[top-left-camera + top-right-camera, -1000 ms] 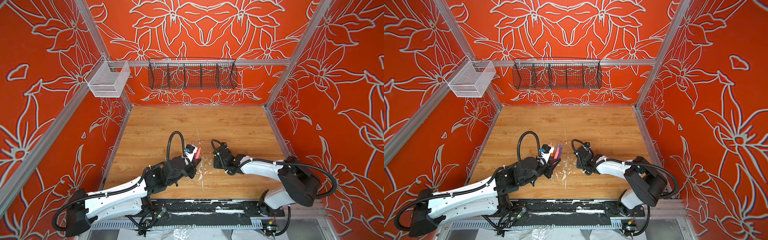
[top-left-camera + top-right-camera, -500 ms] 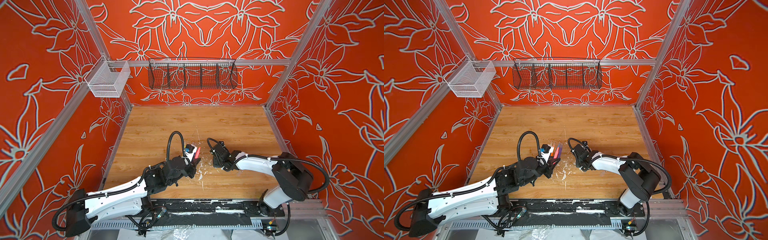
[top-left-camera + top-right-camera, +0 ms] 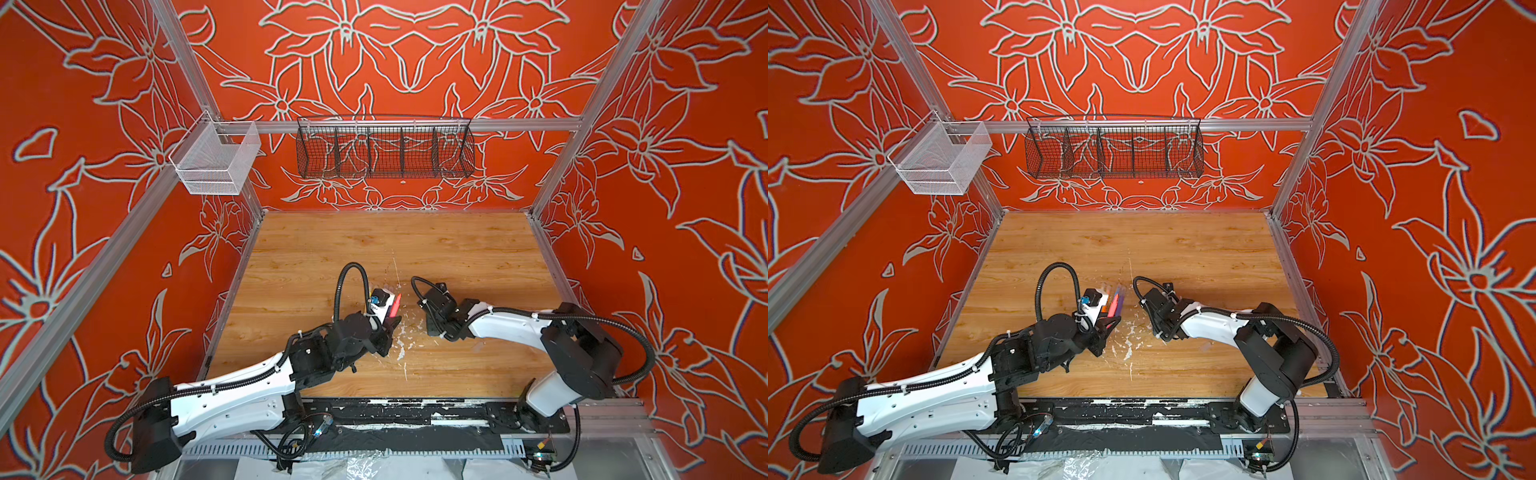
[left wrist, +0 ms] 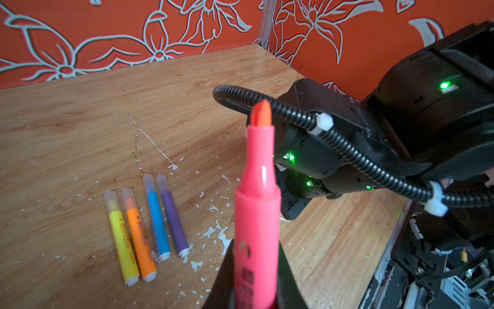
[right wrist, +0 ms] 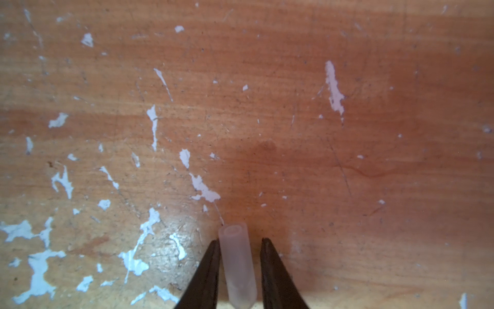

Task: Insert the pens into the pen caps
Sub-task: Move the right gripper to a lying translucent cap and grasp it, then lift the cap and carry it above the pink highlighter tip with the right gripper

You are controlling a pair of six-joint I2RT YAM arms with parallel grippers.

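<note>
In both top views the left gripper (image 3: 390, 323) grips a slim pink-red felt-tip pen (image 3: 396, 303), tip slanting up off the wooden bench (image 3: 457, 249), with the right arm's bent-down wrist just right of that pen. The left wrist view shows the pen's bare tip foremost, the right arm close behind it, and four capped pens (image 4: 157, 222) lying side by side on the bench beside it. In the right wrist view the right gripper (image 5: 238, 240) straddles a small clear plastic pen cap (image 5: 238, 264) lying along its fingers (image 5: 205, 267), one touching, the other just clear, so not yet clamped; the cap's mouth must, I judge, turn toward that pen's tip.
</note>
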